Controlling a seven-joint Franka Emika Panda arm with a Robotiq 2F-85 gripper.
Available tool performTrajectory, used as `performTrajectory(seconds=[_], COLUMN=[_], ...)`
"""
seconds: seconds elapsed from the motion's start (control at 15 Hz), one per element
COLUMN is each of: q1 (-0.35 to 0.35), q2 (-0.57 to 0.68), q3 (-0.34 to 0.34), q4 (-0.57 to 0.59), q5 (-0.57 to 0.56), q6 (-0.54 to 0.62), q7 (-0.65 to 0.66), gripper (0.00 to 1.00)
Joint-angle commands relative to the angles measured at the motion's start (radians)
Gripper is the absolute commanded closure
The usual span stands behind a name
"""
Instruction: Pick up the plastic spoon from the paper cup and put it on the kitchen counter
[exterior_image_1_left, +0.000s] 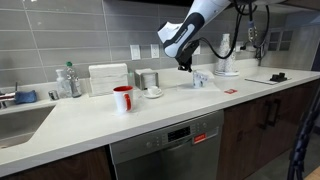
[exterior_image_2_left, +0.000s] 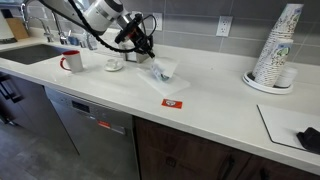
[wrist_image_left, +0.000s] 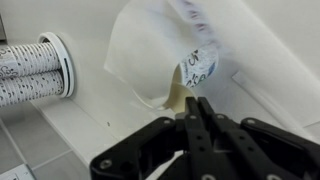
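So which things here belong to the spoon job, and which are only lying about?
Job: paper cup, counter, gripper; the spoon is hard to make out.
Lying about: red mug, cup stack, red card, canister.

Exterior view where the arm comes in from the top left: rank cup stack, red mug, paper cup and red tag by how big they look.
1. Cup stack, largest, though also nearer the camera.
2. Red mug and paper cup: they look alike, so unranked.
3. Red tag, smallest.
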Motion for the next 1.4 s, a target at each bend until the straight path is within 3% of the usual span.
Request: performTrajectory(seconds=[0.0,0.73,1.33], q1=[0.014,0.015,0.041], q2=[0.03,0.025,-0.064], q3=[-0.013,-0.007,0.017], q4=[0.034,0.025,-0.056], q5=[-0.025,-0.072,-0.103], q6=[-0.029,-0.011,0.025], q7=[0.013,0.015,0.033], gripper=[0.98,0.99,0.99])
